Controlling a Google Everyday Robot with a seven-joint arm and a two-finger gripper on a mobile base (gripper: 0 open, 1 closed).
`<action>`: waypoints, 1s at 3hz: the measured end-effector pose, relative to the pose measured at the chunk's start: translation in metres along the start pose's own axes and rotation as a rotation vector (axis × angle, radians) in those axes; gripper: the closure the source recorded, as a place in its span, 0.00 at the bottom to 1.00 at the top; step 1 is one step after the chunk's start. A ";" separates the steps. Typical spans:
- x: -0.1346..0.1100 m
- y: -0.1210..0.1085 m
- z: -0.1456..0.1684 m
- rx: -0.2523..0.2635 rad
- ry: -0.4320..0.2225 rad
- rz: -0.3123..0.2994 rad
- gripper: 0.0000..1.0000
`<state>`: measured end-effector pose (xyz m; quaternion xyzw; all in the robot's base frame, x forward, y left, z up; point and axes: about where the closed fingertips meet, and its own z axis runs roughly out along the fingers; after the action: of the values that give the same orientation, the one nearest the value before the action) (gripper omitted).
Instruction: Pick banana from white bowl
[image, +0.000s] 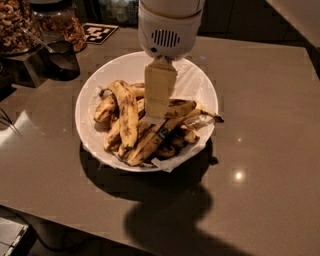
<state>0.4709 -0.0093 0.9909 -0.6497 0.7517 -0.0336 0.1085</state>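
camera view is showing a grey tabletop (270, 150) carrying the white bowl (192, 75), which is holding a loose heap of spotted bananas on crinkled paper. the end effector (158, 115) is hanging over the bowl's middle, right at the top of the heap; whether it is gripping anything i cannot tell. the banana (181, 107), short and curved, is lying just right of it, thin stem reaching past the rim. neighbours are overlapping it, so a grasp could be catching a longer banana (142, 147) instead, or the soft overripe skin could be slipping during the lift.
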 end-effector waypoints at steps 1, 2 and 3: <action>0.000 -0.002 0.007 -0.029 -0.009 0.012 0.19; 0.000 -0.004 0.016 -0.056 -0.012 0.015 0.21; 0.000 -0.006 0.028 -0.087 -0.007 0.022 0.25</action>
<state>0.4824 -0.0079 0.9646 -0.6455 0.7592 0.0027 0.0832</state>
